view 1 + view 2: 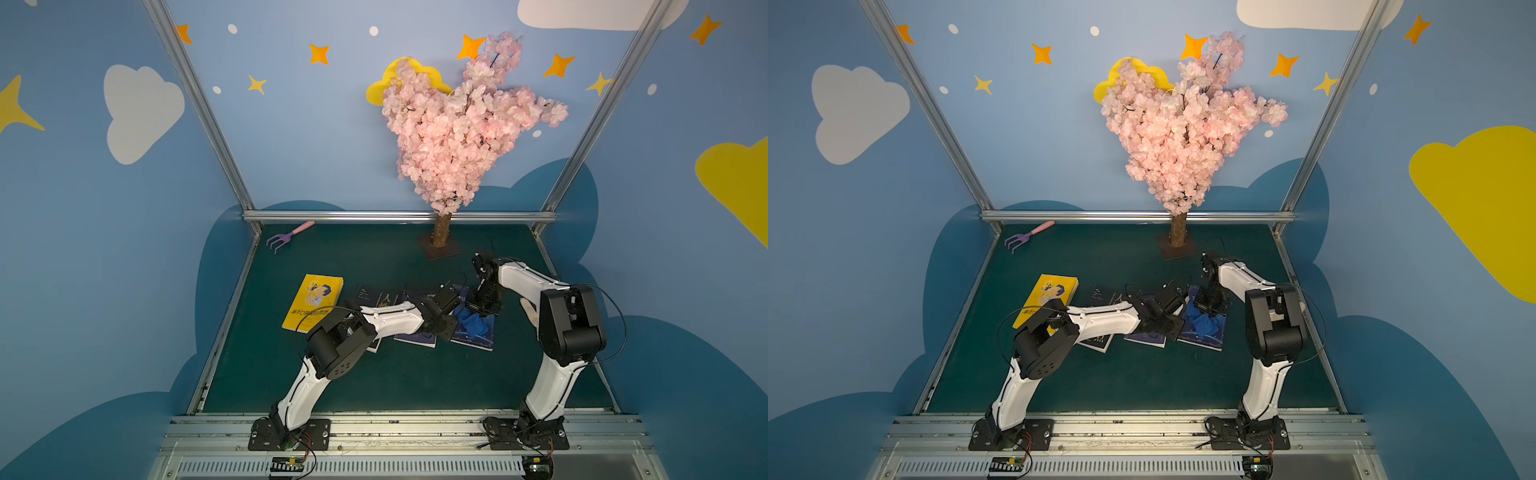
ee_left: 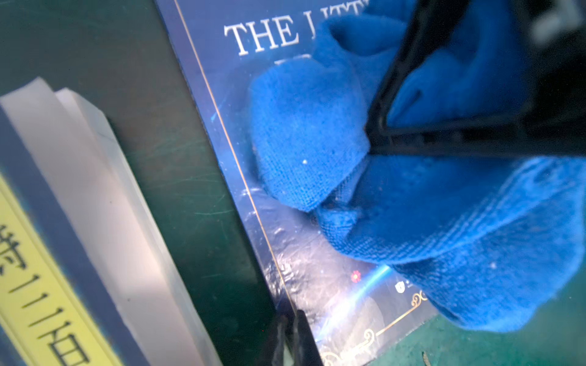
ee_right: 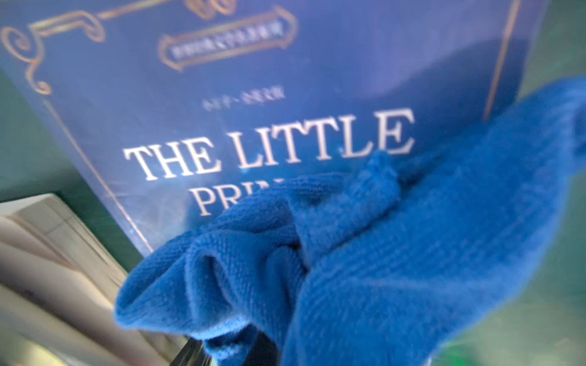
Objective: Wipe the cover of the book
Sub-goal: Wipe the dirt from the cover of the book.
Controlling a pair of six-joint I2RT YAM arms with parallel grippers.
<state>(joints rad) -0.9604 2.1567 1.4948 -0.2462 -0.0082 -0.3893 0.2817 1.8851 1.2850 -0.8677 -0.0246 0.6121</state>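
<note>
The right gripper [image 2: 377, 139] pinches the crumpled, nubby blue cloth [image 2: 444, 228] onto the glossy navy book [image 3: 222, 95]; the left gripper [image 2: 290, 339], fingers together, sits seemingly empty at its edge.

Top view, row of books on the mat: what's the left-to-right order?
yellow book → black book → navy book → blue Little Prince book, with the blue cloth on it.

The right gripper [image 1: 478, 307] stood on the bunched blue cloth [image 1: 471, 323], which lay on the dark blue book [image 1: 478, 341]. The left gripper [image 1: 448, 328] sat at that book's left edge.
</note>
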